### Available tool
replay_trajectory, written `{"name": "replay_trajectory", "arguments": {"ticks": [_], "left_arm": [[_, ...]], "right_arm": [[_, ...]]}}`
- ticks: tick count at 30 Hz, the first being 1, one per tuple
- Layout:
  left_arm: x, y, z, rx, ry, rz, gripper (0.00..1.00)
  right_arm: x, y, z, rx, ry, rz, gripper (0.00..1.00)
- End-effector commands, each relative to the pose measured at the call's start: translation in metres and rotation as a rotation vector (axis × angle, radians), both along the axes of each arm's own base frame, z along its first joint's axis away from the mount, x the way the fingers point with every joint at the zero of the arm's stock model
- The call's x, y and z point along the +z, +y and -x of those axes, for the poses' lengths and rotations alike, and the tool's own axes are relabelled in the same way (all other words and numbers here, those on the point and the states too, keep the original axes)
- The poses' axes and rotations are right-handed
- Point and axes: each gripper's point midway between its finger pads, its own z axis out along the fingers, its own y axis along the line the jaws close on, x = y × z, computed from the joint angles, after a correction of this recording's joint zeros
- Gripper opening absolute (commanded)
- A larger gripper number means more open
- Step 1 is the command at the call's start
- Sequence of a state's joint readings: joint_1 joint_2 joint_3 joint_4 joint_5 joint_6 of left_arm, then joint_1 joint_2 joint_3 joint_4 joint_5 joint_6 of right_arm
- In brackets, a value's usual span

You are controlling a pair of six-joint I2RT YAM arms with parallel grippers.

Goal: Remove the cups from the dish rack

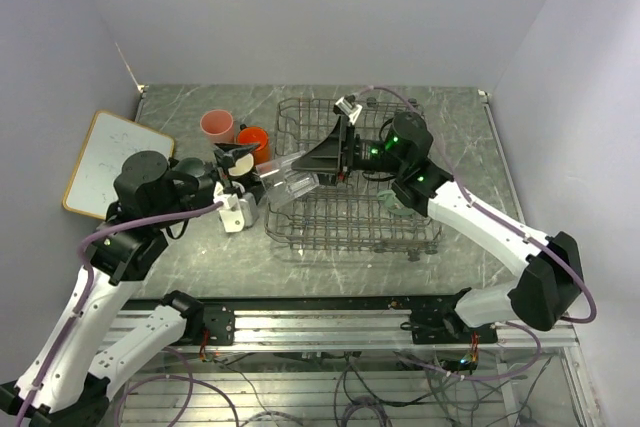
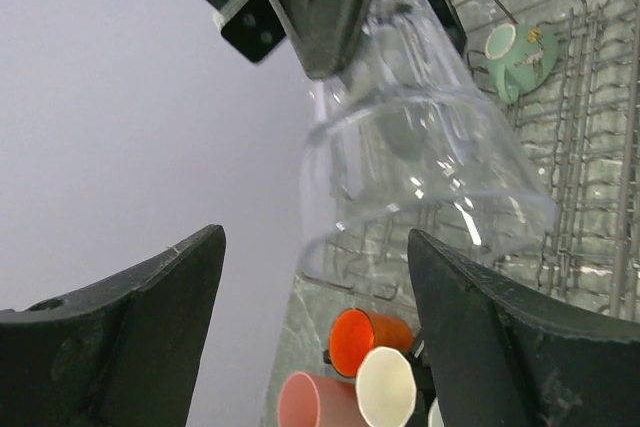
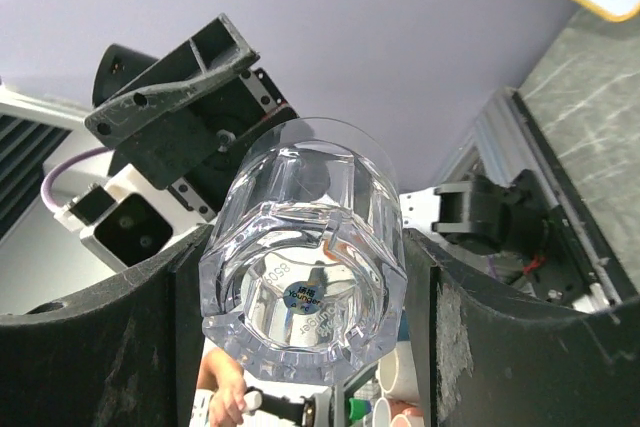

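On the grey marbled worktop (image 1: 200, 257), the wire dish rack (image 1: 350, 229) sits centre-right, and a white board (image 1: 110, 162) lies at the left edge. Over the rack's left rim, the right tool (image 3: 305, 287) is clenched on the base end of the clear glass (image 2: 420, 147), held on its side with the mouth pointing left. The left tool (image 2: 315, 247) stands released, its fingers just short of the glass's mouth and apart from it. Left of the rack, close together on the worktop, stand the pink tumbler (image 1: 216, 124), the orange mug (image 1: 253, 139) and the black mug (image 2: 385, 387) with cream inside. A mint-green mug (image 2: 520, 55) lies inside the rack.
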State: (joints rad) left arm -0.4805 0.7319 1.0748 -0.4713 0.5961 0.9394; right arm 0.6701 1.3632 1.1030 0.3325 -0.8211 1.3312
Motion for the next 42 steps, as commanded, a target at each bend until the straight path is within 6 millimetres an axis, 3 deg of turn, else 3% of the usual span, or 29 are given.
{"name": "replay_trajectory", "arguments": {"ticks": [1, 4, 7, 9, 13, 17, 19, 21, 24, 27, 32, 37, 42], "left_arm": [[0.041, -0.006, 0.011, -0.066, -0.084, 0.053, 0.79], [0.049, -0.008, 0.016, -0.082, -0.061, 0.077, 0.61], [0.048, -0.008, 0.018, -0.089, -0.021, 0.079, 0.32], [0.041, -0.008, 0.017, -0.085, 0.006, 0.061, 0.23], [0.022, -0.003, 0.003, -0.004, 0.083, 0.046, 0.08], [0.0, 0.023, -0.048, 0.288, 0.191, 0.006, 0.07], [-0.024, 0.039, -0.08, 0.439, 0.283, -0.084, 0.07], [-0.033, 0.064, -0.104, 0.551, 0.352, -0.116, 0.07], [-0.039, 0.121, -0.144, 0.681, 0.524, -0.046, 0.07], [-0.046, 0.175, -0.182, 0.814, 0.656, -0.019, 0.07], [-0.074, 0.235, -0.218, 1.013, 0.765, -0.047, 0.07], [-0.133, 0.27, -0.244, 1.16, 0.88, -0.177, 0.07], [-0.189, 0.288, -0.267, 1.226, 1.007, -0.267, 0.07]], "right_arm": [[0.031, 0.011, 0.022, 0.086, -0.05, -0.104, 0.21], [0.031, 0.019, 0.027, 0.106, -0.049, -0.105, 0.21], [0.035, 0.026, 0.031, 0.128, -0.035, -0.129, 0.24], [0.04, 0.027, 0.031, 0.13, -0.039, -0.154, 0.3], [0.041, 0.027, 0.017, 0.086, -0.062, -0.117, 0.65], [0.01, -0.003, -0.035, -0.121, -0.04, 0.095, 0.99], [-0.005, -0.034, -0.064, -0.258, -0.049, 0.215, 1.0], [-0.026, -0.062, -0.081, -0.367, -0.056, 0.364, 1.0], [-0.05, -0.109, -0.099, -0.508, -0.074, 0.553, 1.0], [-0.072, -0.15, -0.104, -0.608, -0.086, 0.721, 1.0], [-0.109, -0.207, -0.106, -0.737, -0.05, 0.993, 1.0], [-0.138, -0.24, -0.104, -0.795, -0.014, 1.184, 1.0], [-0.146, -0.25, -0.102, -0.832, -0.011, 1.219, 1.0]]}}
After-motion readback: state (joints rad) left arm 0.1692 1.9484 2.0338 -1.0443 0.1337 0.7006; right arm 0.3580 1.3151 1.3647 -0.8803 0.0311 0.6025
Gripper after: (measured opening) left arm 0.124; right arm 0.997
